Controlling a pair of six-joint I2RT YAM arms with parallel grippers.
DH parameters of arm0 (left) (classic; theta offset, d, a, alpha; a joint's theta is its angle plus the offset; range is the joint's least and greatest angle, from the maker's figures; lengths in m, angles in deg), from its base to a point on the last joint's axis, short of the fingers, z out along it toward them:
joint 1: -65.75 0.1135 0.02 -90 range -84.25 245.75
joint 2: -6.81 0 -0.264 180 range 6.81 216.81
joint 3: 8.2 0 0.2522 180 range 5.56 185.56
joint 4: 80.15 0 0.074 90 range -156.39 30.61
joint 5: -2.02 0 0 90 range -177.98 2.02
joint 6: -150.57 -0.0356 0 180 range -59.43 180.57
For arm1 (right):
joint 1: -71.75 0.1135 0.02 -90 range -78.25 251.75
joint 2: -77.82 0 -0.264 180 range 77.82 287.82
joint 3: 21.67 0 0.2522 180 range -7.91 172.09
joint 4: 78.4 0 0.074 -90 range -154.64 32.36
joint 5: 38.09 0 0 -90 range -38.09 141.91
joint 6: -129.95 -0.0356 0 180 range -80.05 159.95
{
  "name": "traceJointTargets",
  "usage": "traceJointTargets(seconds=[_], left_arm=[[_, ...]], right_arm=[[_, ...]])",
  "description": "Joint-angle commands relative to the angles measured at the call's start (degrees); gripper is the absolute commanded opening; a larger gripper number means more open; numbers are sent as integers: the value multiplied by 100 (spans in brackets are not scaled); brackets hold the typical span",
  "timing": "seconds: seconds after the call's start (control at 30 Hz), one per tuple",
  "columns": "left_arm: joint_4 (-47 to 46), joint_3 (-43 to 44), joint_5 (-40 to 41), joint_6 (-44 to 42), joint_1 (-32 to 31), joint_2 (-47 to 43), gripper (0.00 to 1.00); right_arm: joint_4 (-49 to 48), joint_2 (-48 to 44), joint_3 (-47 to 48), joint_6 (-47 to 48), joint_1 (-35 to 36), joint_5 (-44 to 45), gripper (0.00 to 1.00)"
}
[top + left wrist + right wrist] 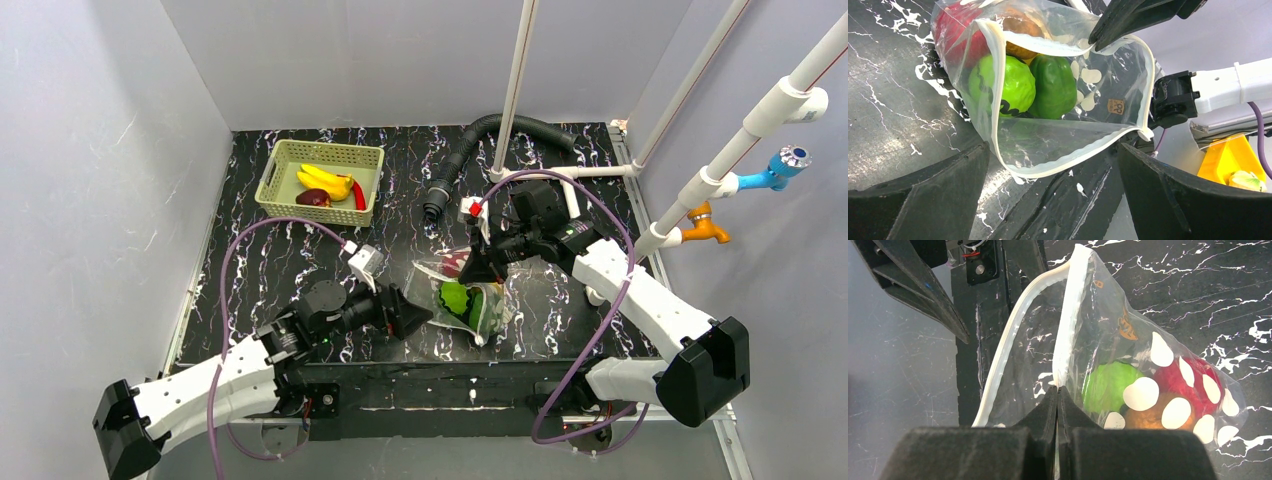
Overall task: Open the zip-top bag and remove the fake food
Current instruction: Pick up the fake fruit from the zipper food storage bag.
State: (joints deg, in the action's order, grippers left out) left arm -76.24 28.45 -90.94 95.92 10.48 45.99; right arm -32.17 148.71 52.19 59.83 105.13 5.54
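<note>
The zip-top bag [466,302] lies mid-table, clear with white oval spots, its mouth gaping toward my left gripper [415,315]. Inside it are fake food pieces: two green ones [1013,87], a red one [955,30] and a brownish-orange one [1020,27]. My right gripper [1058,390] is shut on the upper zip strip [1068,315] and holds that edge up. In the left wrist view my left gripper [1053,150] stands wide open just in front of the lower zip strip [1073,155], with nothing between its fingers.
A pale green basket [330,147] at the back left holds a yellow banana [325,180], a red chili [359,192] and a dark red piece [313,198]. A black corrugated hose [480,135] and white pipes [515,90] stand behind the bag.
</note>
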Motion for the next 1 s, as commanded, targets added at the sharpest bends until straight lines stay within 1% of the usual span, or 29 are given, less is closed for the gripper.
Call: traceJointTargets(seconds=[0.0,0.2,0.27,0.37,0.47,0.57,0.73,0.8,0.87,0.97], left_arm=[[-163,227,114,-39,-20,128,98],[-272,228,168,65,32,425,97],[-278,269,171,48,56,491,95],[-389,379,36,-22,62,592,87],[-158,689,-94,-143,61,676,84],[510,1009,174,-206,60,491,84],[2921,1824,1616,-88,61,124,88],[3634,2154,1927,-64,63,122,88],[3764,2376,1636,-81,64,168,88],[3029,2451,642,-72,61,365,86]], right_arm=[[-118,-85,20,40,-43,-142,1],[-114,-88,24,34,-60,-143,1],[-126,-93,23,34,-56,-136,1],[-134,-77,11,25,-65,-144,1],[-133,-54,20,16,-69,-150,1],[-136,-69,15,11,-69,-147,1],[-153,-66,3,7,-69,-146,1],[-162,-55,7,-1,-69,-155,1],[-170,-42,11,-9,-65,-151,1],[-162,-23,27,-9,-69,-133,1]])
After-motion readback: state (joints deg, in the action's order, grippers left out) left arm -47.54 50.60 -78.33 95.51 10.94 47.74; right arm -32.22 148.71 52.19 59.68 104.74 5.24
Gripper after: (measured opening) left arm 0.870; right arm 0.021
